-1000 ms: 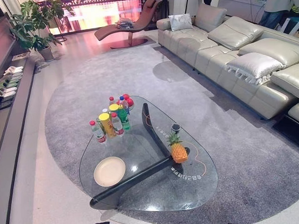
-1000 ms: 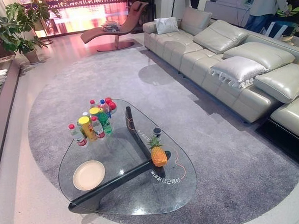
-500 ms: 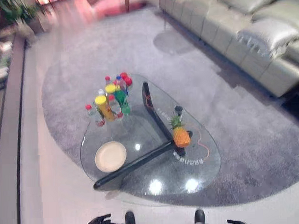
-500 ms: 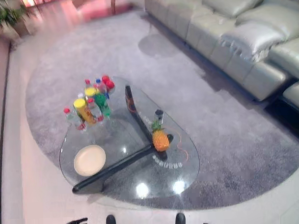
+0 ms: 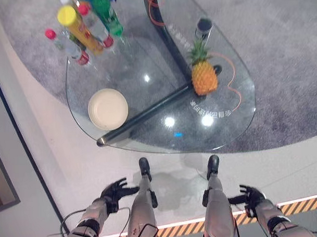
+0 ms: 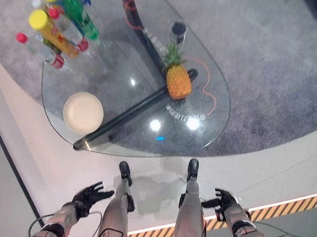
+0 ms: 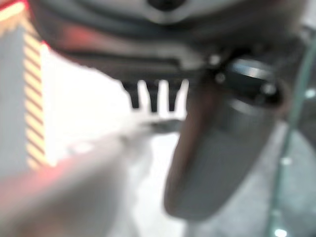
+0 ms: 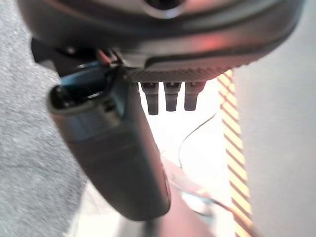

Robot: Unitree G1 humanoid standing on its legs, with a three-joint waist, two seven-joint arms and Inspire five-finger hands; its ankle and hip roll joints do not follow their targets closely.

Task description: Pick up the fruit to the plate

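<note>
**Pineapple waited on the glass bench, both hands low and empty**

The left hand [image 5: 115,192] and the right hand [image 5: 251,196] hung down beside the robot, fingers loosely spread and grasping nothing, both well short of the bench [image 5: 149,142]. The pineapple [image 5: 204,75] lay on its side on the glass, far ahead of the right hand and slightly inward of it, just beside the dark beam of the frame. The plate [image 5: 107,108] lay bare, well ahead of the left hand and nearer to it than the fruit was to the right. A cluster of bottles [image 5: 85,27] stood beyond the plate.

The reach appeared not yet begun. To do it well, the right hand would probably need to rise and come in at the fruit's body rather than its leafy crown, closing firmly because the rind is rough. The carry towards the plate should stay clear of the bottles.
</note>
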